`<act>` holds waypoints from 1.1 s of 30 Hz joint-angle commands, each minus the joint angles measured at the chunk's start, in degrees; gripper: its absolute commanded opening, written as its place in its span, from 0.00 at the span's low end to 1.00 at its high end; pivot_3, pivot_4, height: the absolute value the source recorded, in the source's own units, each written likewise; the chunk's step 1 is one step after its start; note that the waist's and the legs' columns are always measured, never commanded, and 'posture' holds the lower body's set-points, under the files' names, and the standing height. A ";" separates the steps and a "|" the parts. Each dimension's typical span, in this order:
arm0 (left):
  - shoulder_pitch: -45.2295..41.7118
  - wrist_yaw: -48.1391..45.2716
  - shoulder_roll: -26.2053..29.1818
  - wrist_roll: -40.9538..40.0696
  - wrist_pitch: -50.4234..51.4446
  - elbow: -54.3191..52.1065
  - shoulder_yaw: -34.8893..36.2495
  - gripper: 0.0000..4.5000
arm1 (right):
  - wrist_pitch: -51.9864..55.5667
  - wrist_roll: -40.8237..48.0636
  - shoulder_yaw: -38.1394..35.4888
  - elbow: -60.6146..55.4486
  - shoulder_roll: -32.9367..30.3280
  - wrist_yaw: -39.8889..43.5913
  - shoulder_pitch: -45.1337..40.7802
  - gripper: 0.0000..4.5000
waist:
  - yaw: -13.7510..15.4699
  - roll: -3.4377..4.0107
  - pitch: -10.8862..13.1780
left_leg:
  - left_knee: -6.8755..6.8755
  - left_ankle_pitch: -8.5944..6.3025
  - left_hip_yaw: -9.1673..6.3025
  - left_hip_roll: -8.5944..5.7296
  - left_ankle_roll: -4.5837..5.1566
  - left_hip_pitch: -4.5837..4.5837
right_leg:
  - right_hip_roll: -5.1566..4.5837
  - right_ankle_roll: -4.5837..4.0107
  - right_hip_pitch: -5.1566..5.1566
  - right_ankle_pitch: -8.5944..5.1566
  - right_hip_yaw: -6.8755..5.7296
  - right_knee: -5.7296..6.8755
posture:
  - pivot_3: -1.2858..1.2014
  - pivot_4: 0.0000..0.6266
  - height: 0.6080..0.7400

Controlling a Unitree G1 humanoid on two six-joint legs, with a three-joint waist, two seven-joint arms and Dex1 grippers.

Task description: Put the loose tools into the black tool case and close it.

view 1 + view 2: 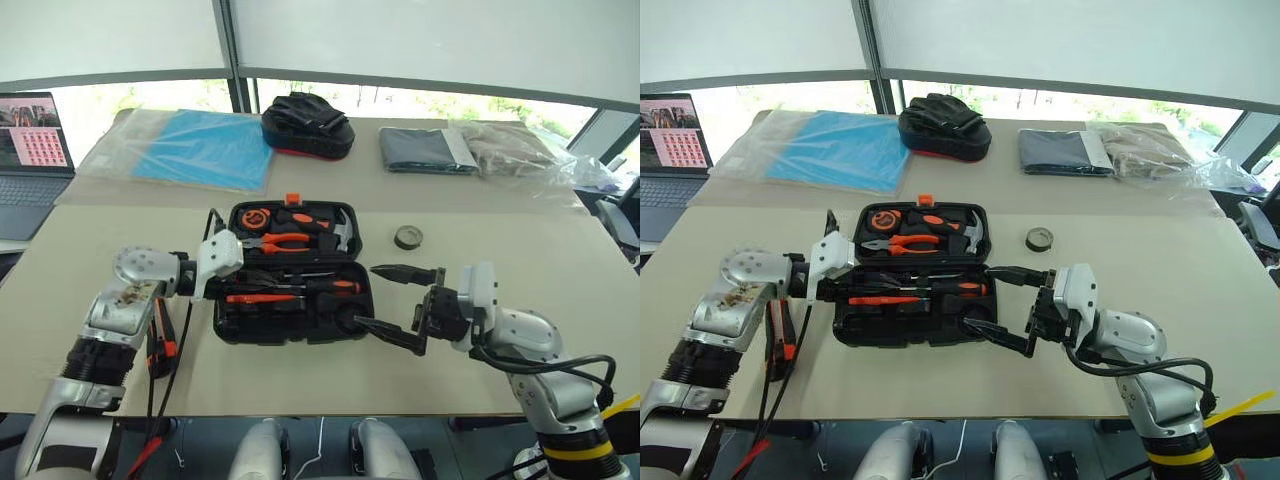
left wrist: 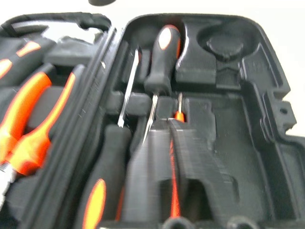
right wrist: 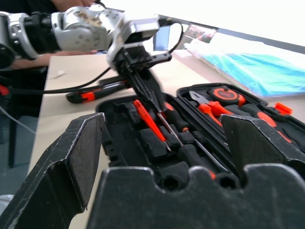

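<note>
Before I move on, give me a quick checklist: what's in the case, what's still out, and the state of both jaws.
1. Case lying open: ok.
2. Two screwdrivers in the case's near half: ok.
3. Tester in the case, under the left gripper with jaws shut: seated or not, cannot tell.
4. Knife on the table left of the case: not ok.
5. Tape roll on the table right of the case: not ok.
6. Right gripper at the case's right edge, jaws open and empty: ok.
</note>
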 commanded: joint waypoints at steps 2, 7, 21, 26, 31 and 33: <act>0.93 2.24 -0.33 1.11 -2.44 -0.18 0.18 0.01 | -1.19 0.28 -1.51 -0.59 -0.06 0.14 -0.79 1.00 | 0.06 0.00 0.00 | 0.00 0.00 0.00 -0.01 0.00 0.00 | -0.02 0.00 0.01 0.00 0.01 0.00 | 0.52 0.24 1.00; 1.38 3.85 -0.66 1.21 -1.26 -0.41 0.28 0.01 | -1.09 0.45 -1.54 -0.78 -0.11 0.27 -0.37 1.00 | 0.13 0.00 0.00 | 0.00 0.00 0.00 -0.01 0.00 0.00 | -0.05 0.02 0.02 0.01 0.00 -0.01 | 0.52 0.24 1.00; 4.34 1.65 2.09 -0.81 -5.49 -2.76 1.83 0.01 | -1.09 0.62 -1.23 -0.95 0.22 0.31 0.03 1.00 | 0.03 0.00 0.00 | 0.00 0.00 0.00 0.01 0.00 0.02 | -0.03 0.01 0.01 0.01 0.00 0.00 | 0.52 0.24 1.00; 2.70 6.01 0.49 1.57 -5.23 0.73 1.62 0.01 | -1.08 0.65 -1.05 -1.12 0.45 0.31 0.23 1.00 | 0.21 0.00 0.00 | 0.00 0.00 -0.01 0.00 0.00 0.02 | -0.09 0.02 0.04 0.02 -0.03 -0.01 | 0.52 0.24 1.00; 4.12 4.85 0.76 2.64 -5.24 0.68 -0.49 0.01 | -1.03 0.65 -0.96 -1.42 0.66 0.27 0.70 1.00 | 0.11 0.00 0.00 | 0.00 0.00 0.00 -0.01 0.01 0.01 | -0.09 0.04 0.03 0.02 -0.03 -0.01 | 0.52 0.24 1.00; 5.29 4.04 1.24 2.74 -5.43 0.14 -1.12 0.01 | -1.00 0.64 -1.03 -1.51 0.75 0.14 0.81 1.00 | 0.00 0.00 0.00 | 0.00 0.00 0.00 0.00 0.01 0.02 | -0.09 0.04 0.03 0.02 -0.02 -0.01 | 0.52 0.24 1.00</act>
